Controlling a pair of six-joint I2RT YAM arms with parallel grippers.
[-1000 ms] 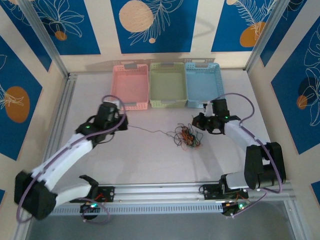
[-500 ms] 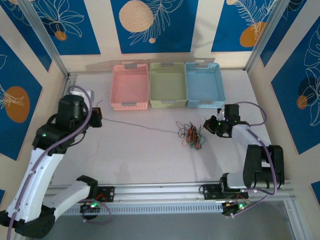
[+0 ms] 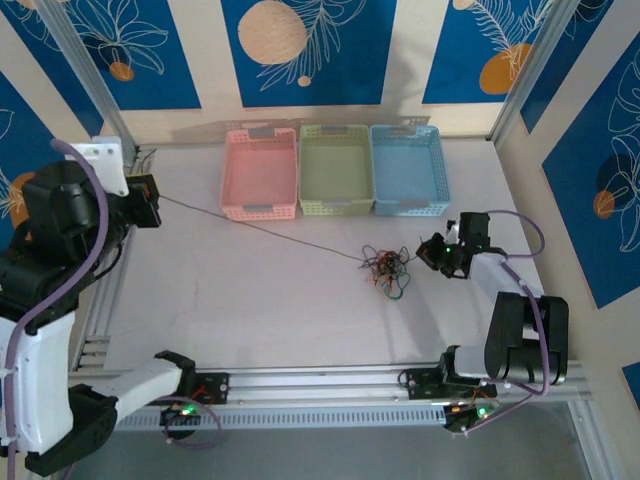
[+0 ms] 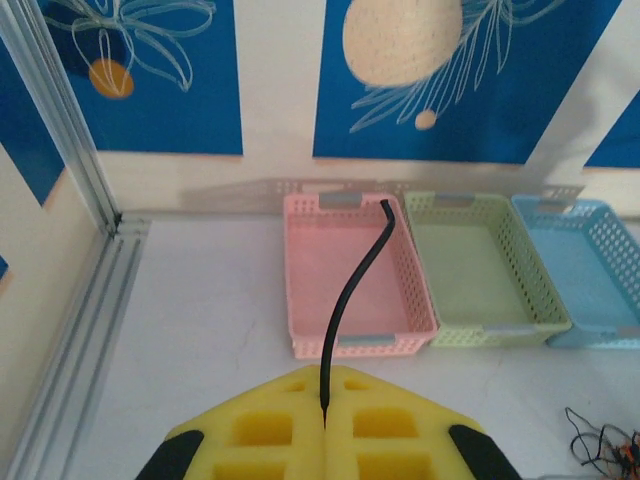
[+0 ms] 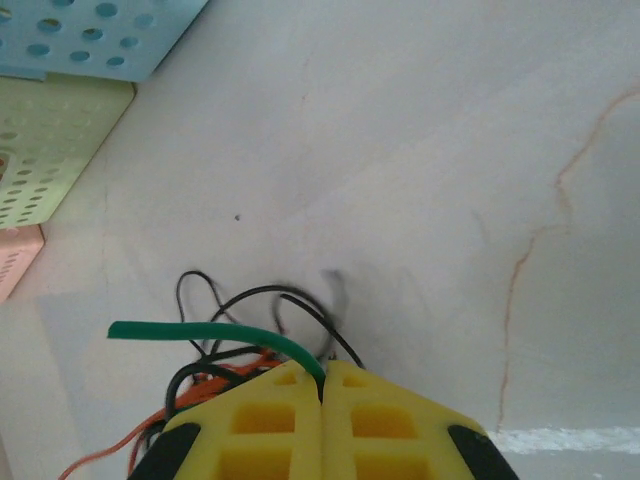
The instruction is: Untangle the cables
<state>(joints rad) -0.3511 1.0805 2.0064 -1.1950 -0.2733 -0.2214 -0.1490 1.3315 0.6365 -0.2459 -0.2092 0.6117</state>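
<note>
A small clump of black, orange and green cables [image 3: 385, 271] lies on the table right of centre. One black cable [image 3: 260, 229] runs taut from the clump up to my left gripper [image 3: 152, 199], raised high at the far left and shut on that cable; its free end [image 4: 350, 290] sticks out past the yellow fingers [image 4: 270, 420]. At the clump's right side my right gripper [image 3: 432, 251] is shut on a green cable [image 5: 220, 336], with black and orange strands [image 5: 215, 370] bunched beneath it.
Pink basket [image 3: 259, 175], green basket [image 3: 335, 171] and blue basket [image 3: 408, 170] stand in a row at the back. An aluminium rail [image 3: 320, 380] runs along the near edge, and a frame post [image 3: 85, 75] rises at the back left.
My left gripper has risen and swung far left, drawing the black cable out long and taut. The right gripper shifted slightly right, and the clump has stayed in about the same place.
</note>
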